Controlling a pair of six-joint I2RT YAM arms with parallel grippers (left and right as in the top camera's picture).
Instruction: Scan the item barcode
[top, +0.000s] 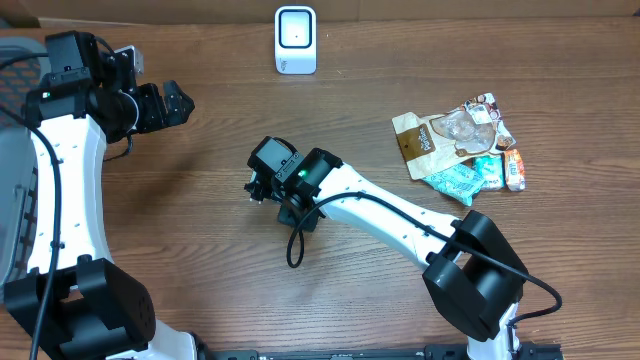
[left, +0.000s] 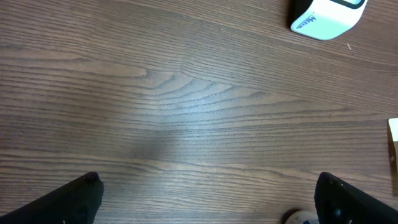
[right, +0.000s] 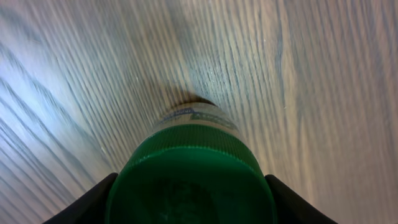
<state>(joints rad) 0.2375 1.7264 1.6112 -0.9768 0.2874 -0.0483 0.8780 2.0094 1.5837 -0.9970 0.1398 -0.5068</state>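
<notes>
A bottle with a green ribbed cap (right: 191, 168) and a white label stands upright on the wooden table. My right gripper (right: 191, 193) comes down over it from above, one black finger pressed against each side of the cap. From overhead the right gripper (top: 264, 184) sits mid-table and covers the bottle. The white barcode scanner (top: 295, 40) stands at the far edge, also seen as the scanner (left: 326, 15) in the left wrist view. My left gripper (top: 178, 101) hangs open at the left, and in its own view the left gripper (left: 208, 182) has only bare wood between its fingers.
Several snack packets (top: 460, 142) lie in a pile at the right of the table. A black cable loops below the right wrist (top: 295, 240). A small white and blue round object (left: 298, 218) shows by the left gripper's right finger.
</notes>
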